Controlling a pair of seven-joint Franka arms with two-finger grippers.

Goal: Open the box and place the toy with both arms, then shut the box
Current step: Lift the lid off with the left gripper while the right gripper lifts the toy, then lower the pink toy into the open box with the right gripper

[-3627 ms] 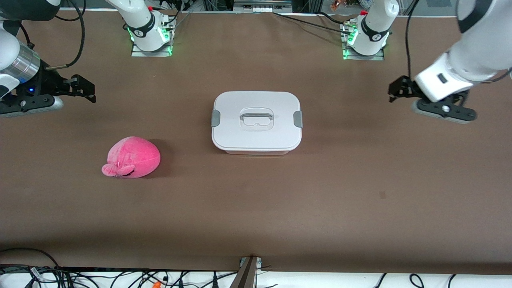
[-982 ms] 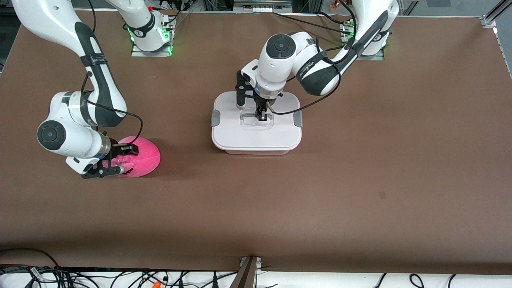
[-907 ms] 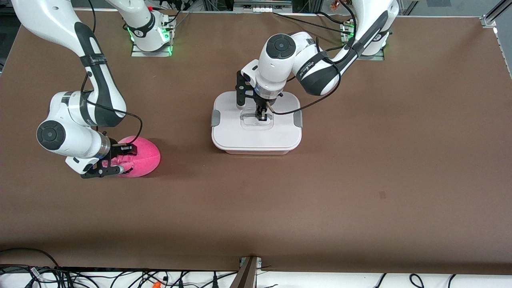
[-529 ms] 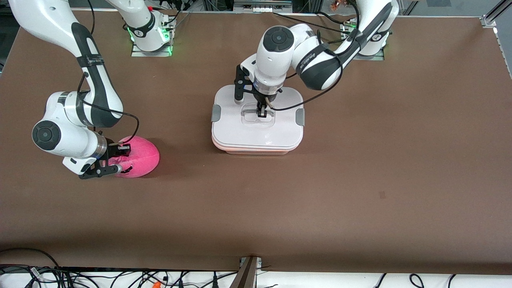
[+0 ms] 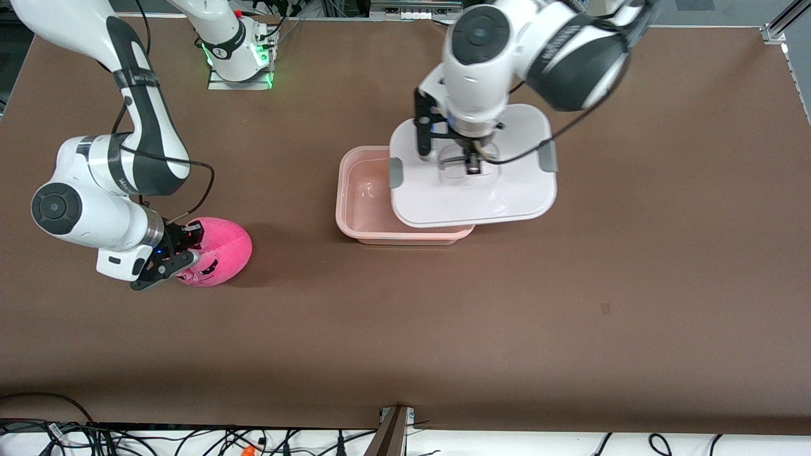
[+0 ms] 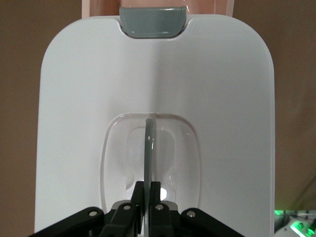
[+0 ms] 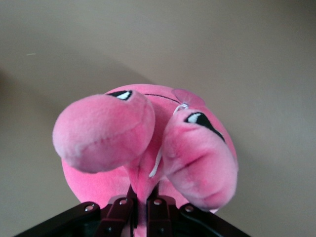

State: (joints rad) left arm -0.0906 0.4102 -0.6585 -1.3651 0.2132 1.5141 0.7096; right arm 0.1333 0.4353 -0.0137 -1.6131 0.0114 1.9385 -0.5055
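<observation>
The box's pinkish base point(image 5: 364, 196) sits open at the table's middle. My left gripper point(image 5: 472, 166) is shut on the grey handle point(image 6: 149, 148) of the white lid point(image 5: 500, 196) and holds the lid in the air, over the base's edge toward the left arm's end. The lid point(image 6: 79, 123) fills the left wrist view, with a grey clip point(image 6: 153, 20). My right gripper point(image 5: 180, 253) is shut on a fold of the pink plush toy point(image 5: 218, 250), toward the right arm's end. In the right wrist view the toy point(image 7: 148, 133) is held by my right gripper point(image 7: 142, 197), face up.
The brown table point(image 5: 570, 304) spreads around the box. The arm bases point(image 5: 237, 57) stand along the table's edge farthest from the front camera. Cables point(image 5: 190, 440) lie below the table's near edge.
My left gripper has lifted the lid off the base and carried it toward the left arm's end, uncovering the base. My right gripper has closed on the toy.
</observation>
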